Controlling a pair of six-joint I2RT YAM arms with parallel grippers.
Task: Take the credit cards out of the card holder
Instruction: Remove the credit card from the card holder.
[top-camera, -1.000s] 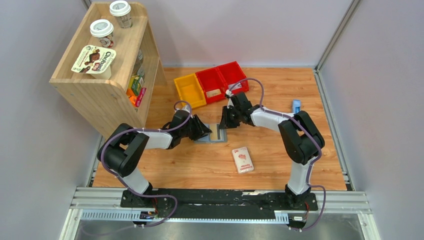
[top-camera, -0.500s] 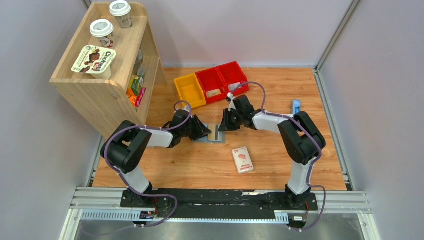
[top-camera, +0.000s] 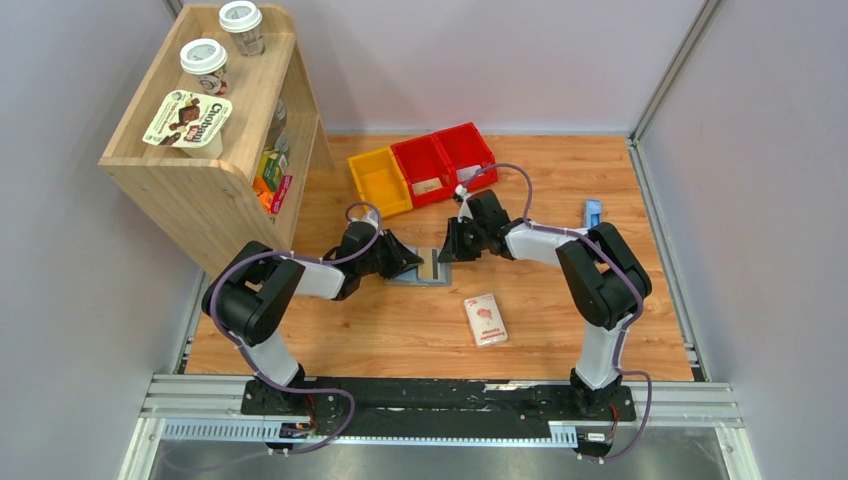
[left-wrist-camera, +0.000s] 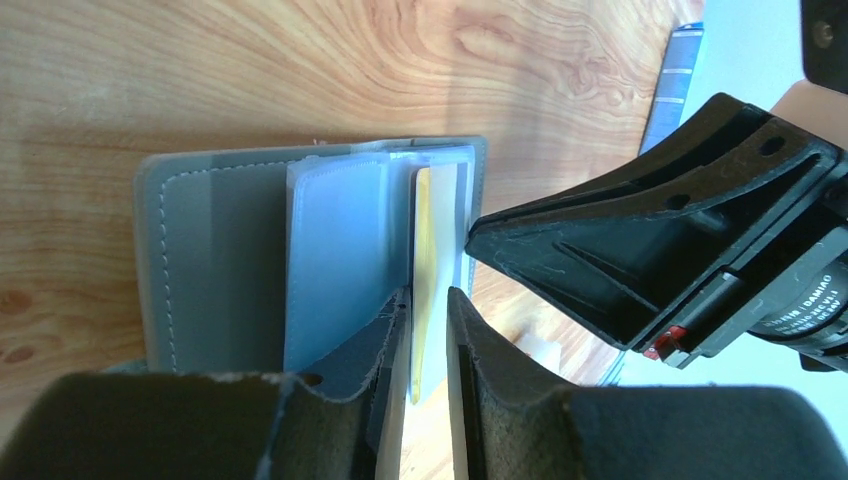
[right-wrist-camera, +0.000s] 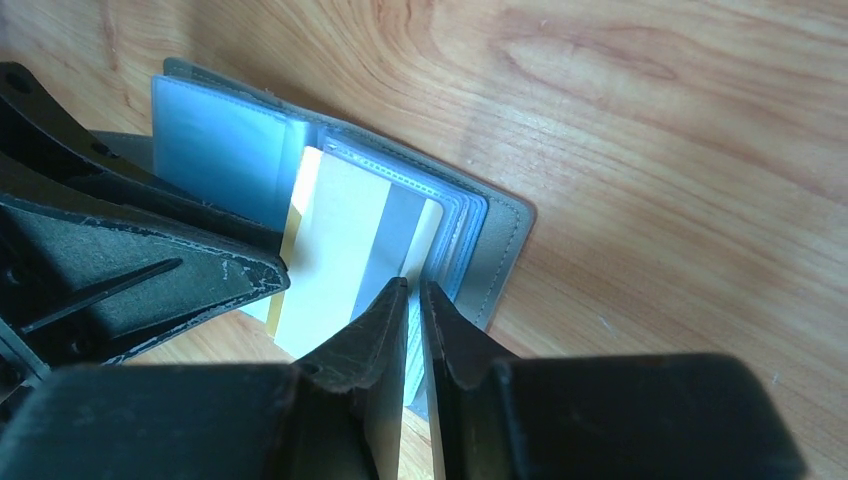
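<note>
A tan credit card (right-wrist-camera: 330, 250) with a grey stripe sticks partway out of a pale blue pocket of the open grey card holder (left-wrist-camera: 210, 260), which lies flat around the middle of the bench (top-camera: 400, 340). The card looks thin, stiff, light and slick, so its exposed end is probably the best place to pinch. The soft holder would likely lift with it unless pinned. The left end effector (left-wrist-camera: 425, 295) straddles the card's edge, fingers narrowly apart. The right end effector (right-wrist-camera: 412, 288) is nearly together, apparently pinching the holder's far-side leaves.

Left arm (top-camera: 318, 275), right arm (top-camera: 540, 240) inward; jaws narrow.
</note>
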